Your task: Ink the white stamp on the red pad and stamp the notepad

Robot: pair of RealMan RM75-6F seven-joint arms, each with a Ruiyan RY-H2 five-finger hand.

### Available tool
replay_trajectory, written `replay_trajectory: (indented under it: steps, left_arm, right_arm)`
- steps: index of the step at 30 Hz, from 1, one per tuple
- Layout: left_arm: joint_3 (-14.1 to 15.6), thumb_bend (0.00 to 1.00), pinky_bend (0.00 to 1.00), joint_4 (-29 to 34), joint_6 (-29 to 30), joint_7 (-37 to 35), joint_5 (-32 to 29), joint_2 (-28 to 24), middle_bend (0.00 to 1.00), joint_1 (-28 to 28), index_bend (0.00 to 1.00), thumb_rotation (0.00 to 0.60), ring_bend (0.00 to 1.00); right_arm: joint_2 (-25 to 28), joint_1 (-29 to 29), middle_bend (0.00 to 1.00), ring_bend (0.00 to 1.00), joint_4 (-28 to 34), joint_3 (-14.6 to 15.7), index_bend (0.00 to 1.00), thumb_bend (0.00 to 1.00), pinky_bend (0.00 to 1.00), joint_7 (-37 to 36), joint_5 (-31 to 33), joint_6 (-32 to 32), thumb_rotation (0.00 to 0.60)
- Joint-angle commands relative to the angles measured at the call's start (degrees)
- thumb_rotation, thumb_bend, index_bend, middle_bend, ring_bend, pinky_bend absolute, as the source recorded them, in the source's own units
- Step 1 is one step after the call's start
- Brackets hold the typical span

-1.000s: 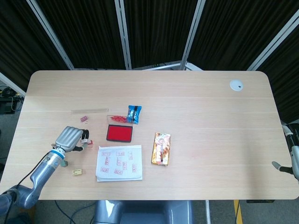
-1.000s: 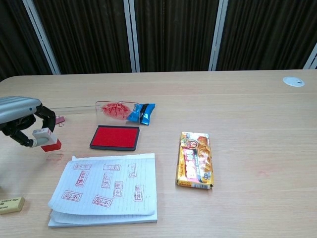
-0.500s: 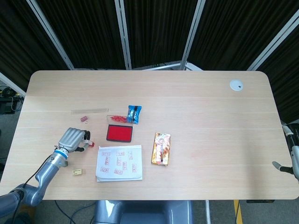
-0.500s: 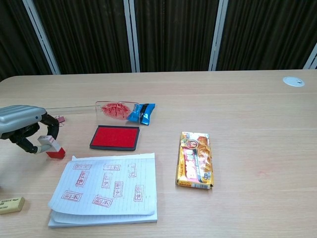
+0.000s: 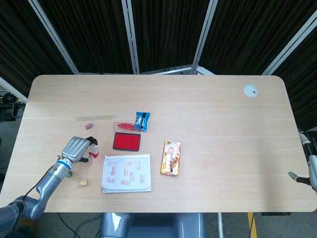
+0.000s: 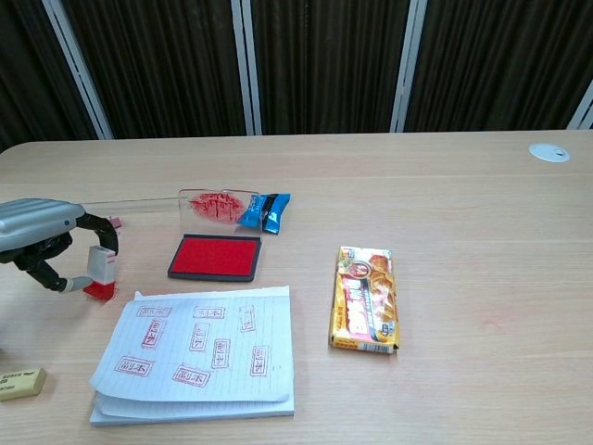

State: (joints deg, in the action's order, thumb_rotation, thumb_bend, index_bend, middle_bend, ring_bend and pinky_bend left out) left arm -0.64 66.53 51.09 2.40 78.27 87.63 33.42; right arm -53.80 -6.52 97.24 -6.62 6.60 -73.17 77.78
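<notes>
Left hand point(image 6: 42, 243) fingers point(image 6: 100, 235) around white stamp point(image 6: 98, 273), upright on desk point(image 6: 463, 213), beside red pad point(image 6: 215, 257); notepad point(image 6: 199, 352) near.

Light wood table point(image 5: 208, 129), dark curtains point(image 5: 163, 29) behind. Orange snack box point(image 6: 368, 298) lying flat near table centre. Blue snack packet point(image 6: 265, 211) touching a clear case with red contents point(image 6: 215, 203). Clear ruler point(image 5: 94, 118) and a small pink clip point(image 5: 89, 126) near the left edge. Beige eraser point(image 6: 20, 382) at front left. White round cable grommet point(image 5: 250, 90) at far right corner.
</notes>
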Motion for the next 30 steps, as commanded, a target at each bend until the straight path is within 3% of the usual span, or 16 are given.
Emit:
replay_trajectory:
  steps: [1,23,30]
  left_arm:
    - [0.07,0.27,0.87,0.35,-0.06,0.21,0.08,-0.33,0.3,0.0,0.33,0.6,0.81]
    - [1.48,0.27,0.87,7.17,1.46,2.01,0.61,-5.16,0.31,-1.81,0.33,0.6,0.81]
    - [0.7,0.27,0.87,9.01,5.01,0.83,1.58,-6.72,0.3,-2.95,0.32,0.6,0.81]
  right_arm:
    - [0.01,0.01,0.0,0.0,0.0,0.01,0.0,0.0,0.0,-0.01,-0.03,0.03,0.6]
    - [0.38,0.22,0.0,0.0,0.59,0.1,0.0,0.0,0.0,-0.4,-0.74,0.55,0.6]
    - [0.79,0.42,0.0,0.0,1.07,0.16,0.0,0.0,0.0,-0.99,-1.33,0.96,0.6]
